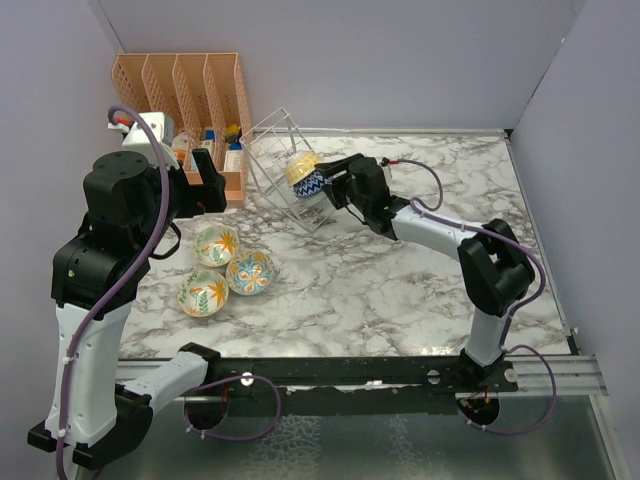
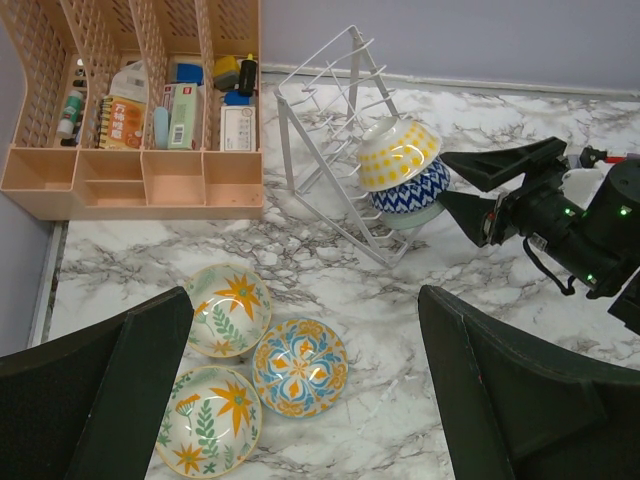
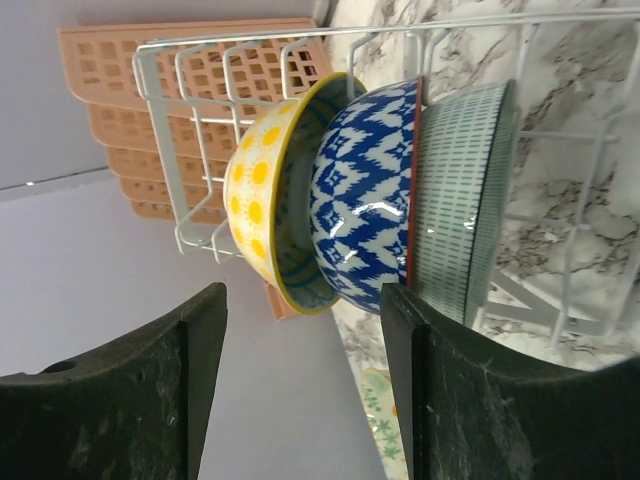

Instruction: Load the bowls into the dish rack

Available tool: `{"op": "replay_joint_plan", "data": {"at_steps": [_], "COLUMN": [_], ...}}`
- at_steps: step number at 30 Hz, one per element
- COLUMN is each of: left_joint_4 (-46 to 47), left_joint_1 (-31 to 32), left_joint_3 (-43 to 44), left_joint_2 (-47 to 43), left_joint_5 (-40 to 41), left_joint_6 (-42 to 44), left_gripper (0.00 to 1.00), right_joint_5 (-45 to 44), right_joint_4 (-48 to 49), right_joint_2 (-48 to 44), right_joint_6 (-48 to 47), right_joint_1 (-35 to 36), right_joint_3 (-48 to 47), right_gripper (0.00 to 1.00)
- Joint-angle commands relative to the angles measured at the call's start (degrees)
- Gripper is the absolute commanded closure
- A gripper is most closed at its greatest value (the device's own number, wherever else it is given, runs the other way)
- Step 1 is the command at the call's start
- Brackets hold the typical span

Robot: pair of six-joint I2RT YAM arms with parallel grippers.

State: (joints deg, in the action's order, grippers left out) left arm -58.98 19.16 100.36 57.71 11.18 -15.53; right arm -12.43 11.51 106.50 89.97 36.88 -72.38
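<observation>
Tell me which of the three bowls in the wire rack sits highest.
The yellow-dotted ceramic bowl: it tops the stack in the white wire dish rack, above the blue-and-white zigzag bowl and the pale teal bowl.

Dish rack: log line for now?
dish rack: three bowls | table: three bowls | right jaws: open, facing rack | left jaws: open, empty

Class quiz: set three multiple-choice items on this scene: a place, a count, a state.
1. Where is the blue zigzag bowl? A. on the table B. in the dish rack C. in the orange organizer
2. How many bowls lie on the table? A. two B. four C. three
3. The right pincer is: A. open, empty B. shut on a bowl C. shut, empty
Answers: 1 B, between the yellow bowl and teal bowl; 2 C, three floral bowls lie together; 3 A, fingers apart, holding nothing.
</observation>
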Motion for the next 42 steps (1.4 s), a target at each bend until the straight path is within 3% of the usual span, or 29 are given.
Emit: {"op": "replay_joint_plan", "data": {"at_steps": [1, 10, 15, 22, 29, 35, 42], "left_joint_4": [0.1, -0.1, -0.4, -0.6, -1.1, -0.9, -0.9], "left_joint_1": [0.2, 0.3, 0.3, 0.3, 0.4, 0.3, 0.3], "left_joint_3": [-0.2, 0.5, 1.0, 2.5, 4.3, 4.7, 4.9], "left_joint_2": [-0.6, -0.7, -0.9, -1.3, -2.1, -2.4, -2.2], "left_joint_5": [0.0, 0.0, 0.9, 2.7, 6.1, 7.3, 7.4], "left_joint_6": [0.3, 0.5, 0.8, 0.9, 1.3, 1.1, 1.3], "left_gripper": [0.01, 0.01, 0.01, 0.01, 0.01, 0.01, 0.01], "right_joint_5": [0.0, 2.6, 9.5, 15.2, 23.7, 34.1, 28.2], "right_joint_4": [-8.4, -13.1, -18.3, -31.8, -36.8, -37.8, -46.7], "right_joint_2": [-4.2, -9.7, -9.6, -6.7, -0.3, 7.5, 18.6], "right_joint_6": [-6.4, -17.6, -30.6, -49.2, -65.7, -73.7, -83.6], "right_joint_1": [-0.6, -0.6, 0.1, 10.9, 24.1, 26.4, 28.7], "right_joint_3": [-2.6, -2.6, -8.3, -18.6, -25.3, -28.9, -39.3], "right_gripper": [0.37, 0.37, 0.37, 0.37, 0.33, 0.32, 0.32]}}
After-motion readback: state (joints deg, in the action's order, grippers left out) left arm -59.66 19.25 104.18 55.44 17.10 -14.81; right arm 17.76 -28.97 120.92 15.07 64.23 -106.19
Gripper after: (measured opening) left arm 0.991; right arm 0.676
